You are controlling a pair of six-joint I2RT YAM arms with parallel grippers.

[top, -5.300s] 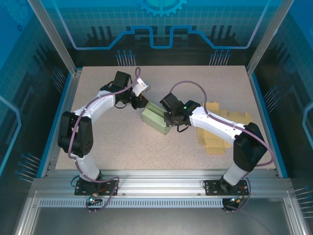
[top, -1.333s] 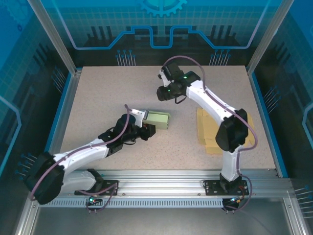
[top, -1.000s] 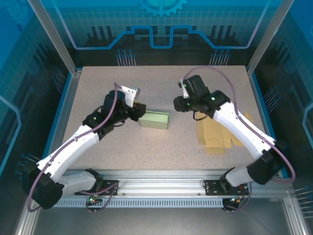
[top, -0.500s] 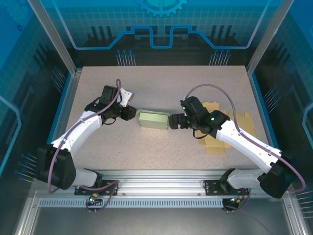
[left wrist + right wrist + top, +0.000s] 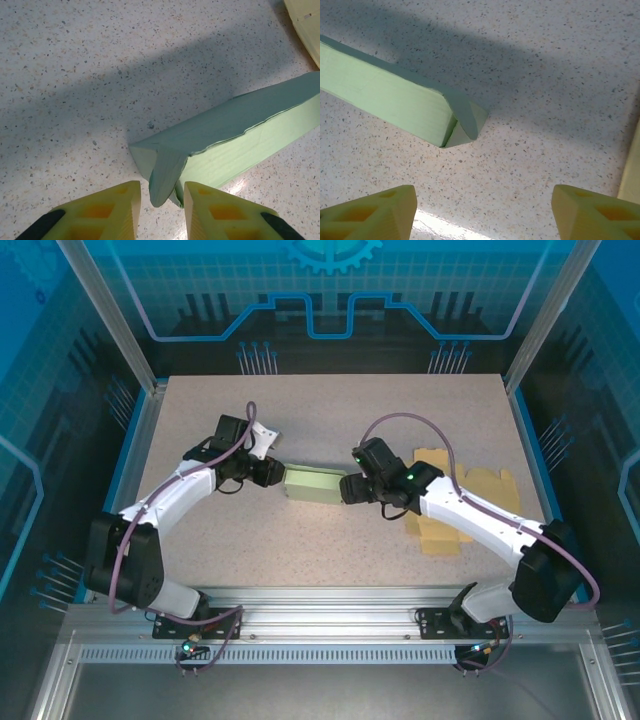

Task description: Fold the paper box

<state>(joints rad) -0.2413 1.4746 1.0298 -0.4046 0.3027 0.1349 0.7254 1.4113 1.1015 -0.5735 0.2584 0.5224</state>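
While left gripper (image 5: 161, 194) hovers narrow above end flap (image 5: 164, 170) of paper box (image 5: 315, 485), unpinched, right gripper (image 5: 482, 196) wide, empty off box's other end: off-centre squeeze could crumple flap.

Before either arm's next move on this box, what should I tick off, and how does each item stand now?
1. Green box lying flat on the table: ok.
2. Left end flap sits inside the left gripper: not ok, the fingers hover above it.
3. Left gripper clamped on that flap: not ok.
4. That flap tucked in: not ok, it sticks out.
5. Right gripper open, short of the box: ok.
6. Yellow cardboard apart from the box: ok.
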